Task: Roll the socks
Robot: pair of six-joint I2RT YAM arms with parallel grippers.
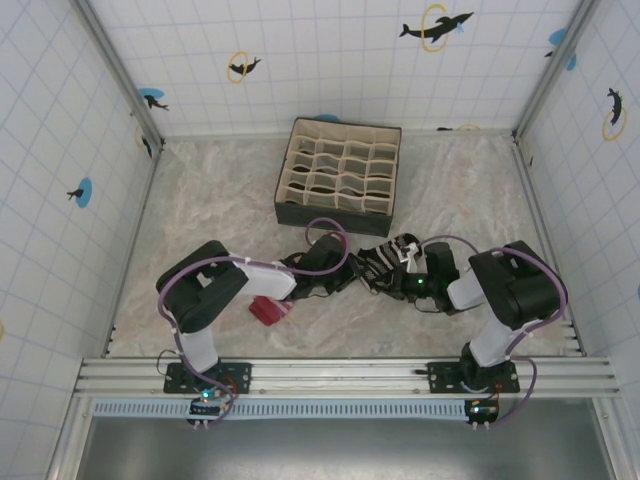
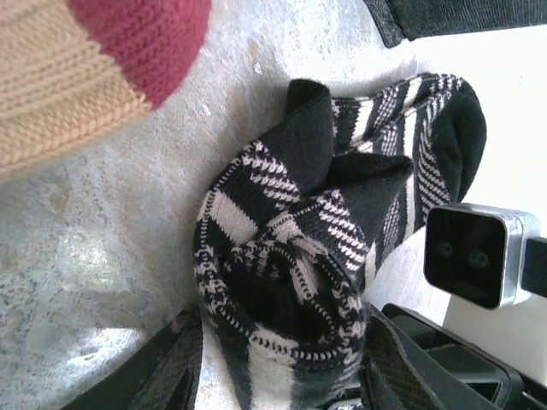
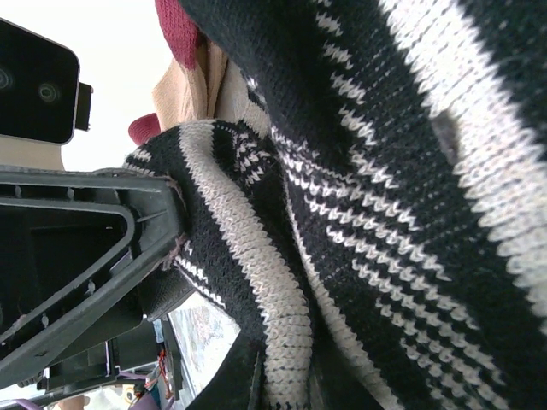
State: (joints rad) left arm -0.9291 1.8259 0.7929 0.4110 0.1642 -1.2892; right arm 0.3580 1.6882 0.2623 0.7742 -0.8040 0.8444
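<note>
Black-and-white striped knit sock (image 2: 291,256): soft, bunched into a loose coil at one end, with plaid-like bands, fine zigzag stripes and solid black patches; it lies on the beige marbled table top (image 1: 200,200), near the middle of the near half and between the two arms; left gripper (image 2: 282,384) straddles the coiled end, its dark textured fingers (image 2: 175,367) pressed against the knit on either side, and the jaws are still closing on the sock; right gripper (image 1: 400,266) meets the other end of the same sock; its jaws are closed, and the right wrist view shows a fold of the striped knit pinched at the tip of a black ribbed plastic finger (image 3: 85,256); the far finger is hidden under the fabric; peach ribbed knit sock (image 2: 60,85) with a dark red end lies flat just beside the striped one, apart from it in the left wrist view; from above its red end shows under the left forearm; a black camera block with a silver rim (image 2: 474,254) sits close to the striped sock's far end; a dark fabric organiser box with cream cell dividers (image 1: 330,215) stands further back on the table, just beyond the grippers; white gridded walls with dolphin stickers (image 1: 300,50) enclose the table on three sides.
</note>
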